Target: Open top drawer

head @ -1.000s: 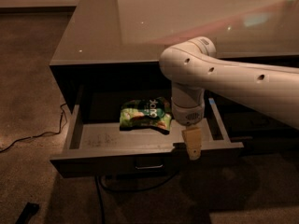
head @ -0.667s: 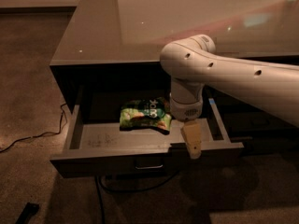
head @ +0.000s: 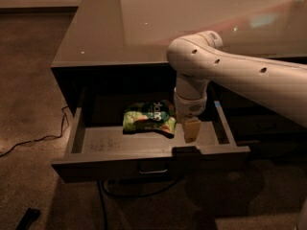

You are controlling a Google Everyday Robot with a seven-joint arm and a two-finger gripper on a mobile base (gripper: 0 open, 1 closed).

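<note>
The top drawer point(head: 144, 163) stands pulled well out from under the glossy counter, its lighter grey floor showing. A small pull handle point(head: 153, 169) sits on its dark front. A green snack bag point(head: 149, 118) lies inside toward the back. My gripper point(head: 191, 130) hangs from the white arm point(head: 240, 73), pointing down inside the drawer just behind the front wall, right of the bag and clear of the handle.
The counter top point(head: 158, 23) overhangs the drawer's rear. A dark cable point(head: 43, 138) runs over the floor at the left, and a small dark object point(head: 28, 218) lies at the bottom left. More dark drawer fronts point(head: 261, 123) sit to the right.
The gripper has lifted off the drawer's front edge and moved back over the drawer's inside. The drawer has stayed put.
</note>
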